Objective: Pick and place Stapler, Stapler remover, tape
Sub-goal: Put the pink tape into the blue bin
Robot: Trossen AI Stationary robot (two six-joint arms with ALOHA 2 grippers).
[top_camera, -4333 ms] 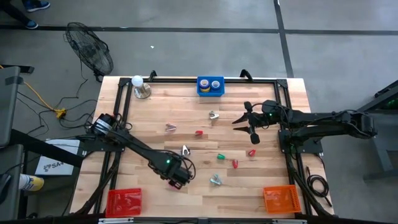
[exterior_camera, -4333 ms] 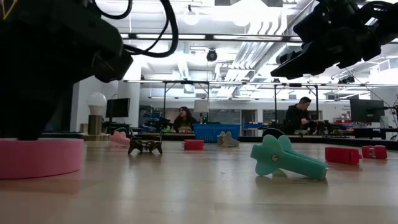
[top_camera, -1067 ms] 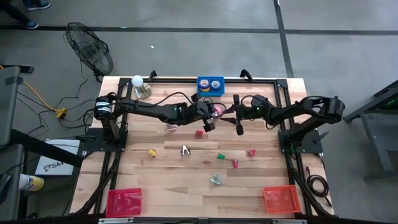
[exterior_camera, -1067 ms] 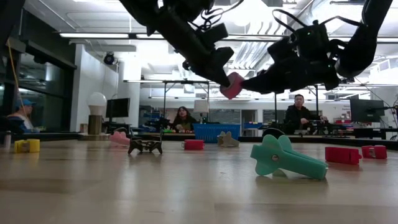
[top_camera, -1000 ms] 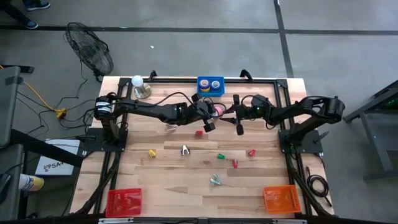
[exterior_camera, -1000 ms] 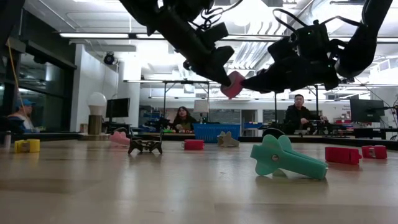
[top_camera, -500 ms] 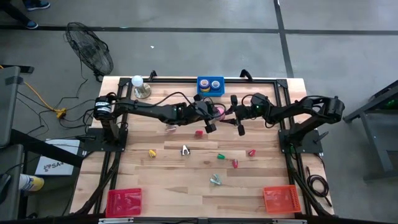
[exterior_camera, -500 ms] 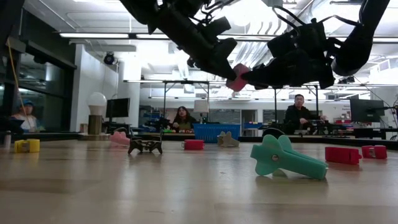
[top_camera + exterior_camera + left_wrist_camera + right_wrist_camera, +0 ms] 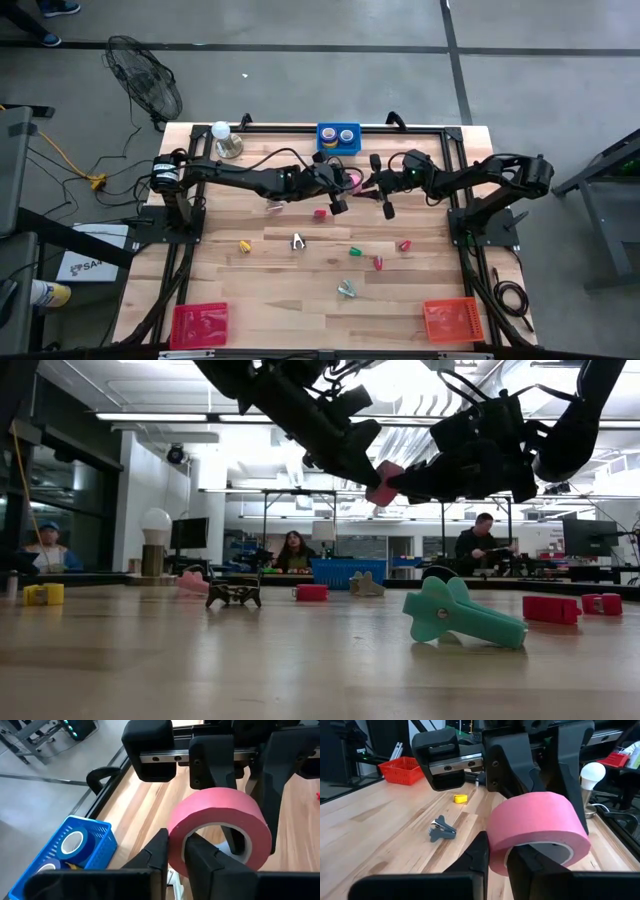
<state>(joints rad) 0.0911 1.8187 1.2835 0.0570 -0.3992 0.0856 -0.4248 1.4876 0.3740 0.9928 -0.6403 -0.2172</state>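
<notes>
Above the far middle of a wooden table (image 9: pixel 300 290), two dark robot arms meet in mid-air over one pink tape roll (image 9: pixel 384 483). The left gripper (image 9: pixel 345 181), reaching in from the left, is clamped on one side of the roll's wall — one finger inside the ring, one outside. The right gripper (image 9: pixel 372 181), reaching from the right, is clamped on the opposite side in the same way, so both hold the roll at once, well above the tabletop. Just beyond them, at the far edge, sits a blue bin (image 9: pixel 338 139) with two blue tape rolls (image 9: pixel 70 842) inside. On the table nearer the camera lie a teal staple remover, red staplers (image 9: pixel 552 609), a dark staple remover (image 9: pixel 442 829) and a small yellow piece (image 9: pixel 243 245). Two orange-red baskets (image 9: pixel 198 323) stand at the near corners.
</notes>
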